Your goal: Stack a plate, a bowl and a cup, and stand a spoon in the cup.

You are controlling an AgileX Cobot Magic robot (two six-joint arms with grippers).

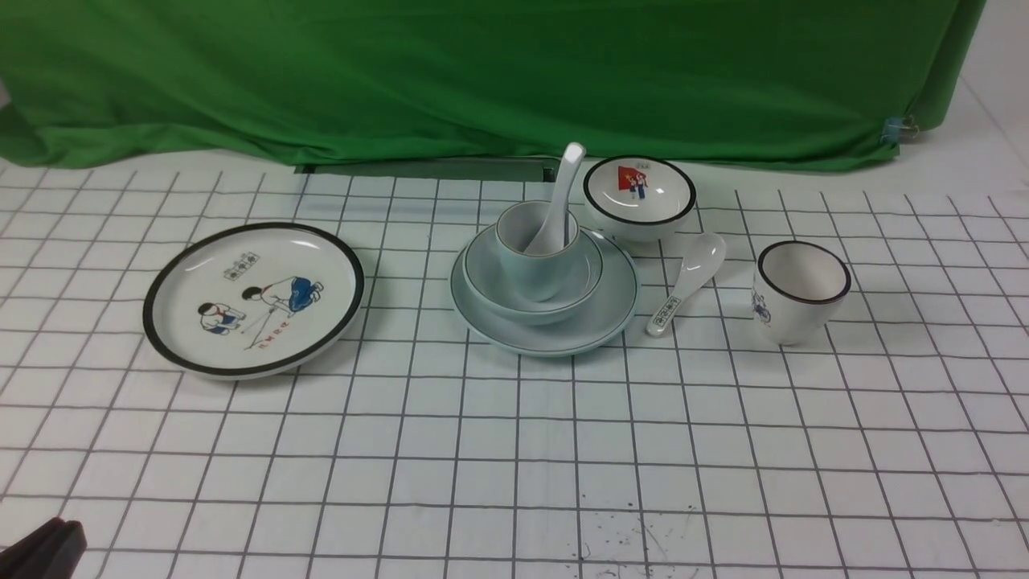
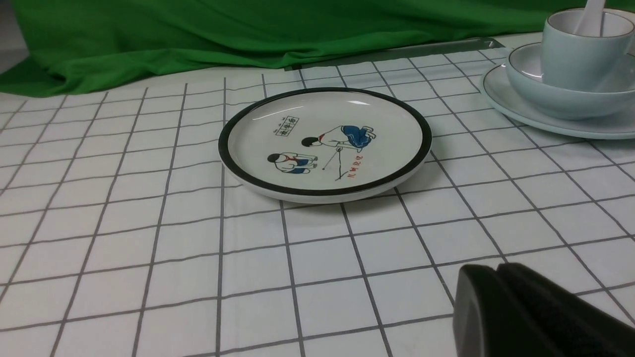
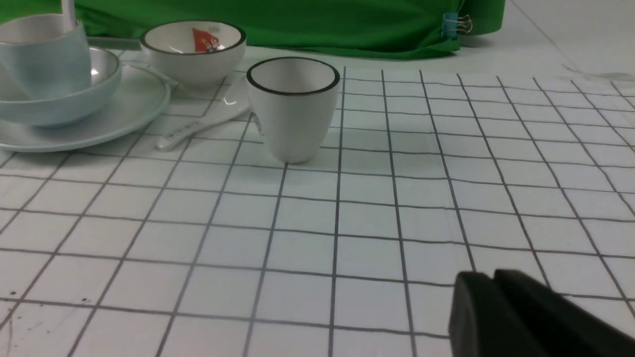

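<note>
Stack complete: spoon [image 1: 558, 203] stood in cup [image 1: 535, 251] on bowl [image 1: 532, 277] and plate [image 1: 545, 299], handle toward 12 o'clock; left gripper [image 2: 501, 297] closed, empty; right gripper [image 3: 496, 307] looked closed, empty; best kept clear.

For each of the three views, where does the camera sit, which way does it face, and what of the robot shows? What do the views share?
Front: between the arms, facing the green cloth; a dark bit of the left arm at the lower corner.
Left wrist: low over the table, facing the cartoon plate; the left gripper, jaws together.
Right wrist: low, facing the black-rimmed cup; the right gripper.
Shared: all show the cup in the bowl.
</note>
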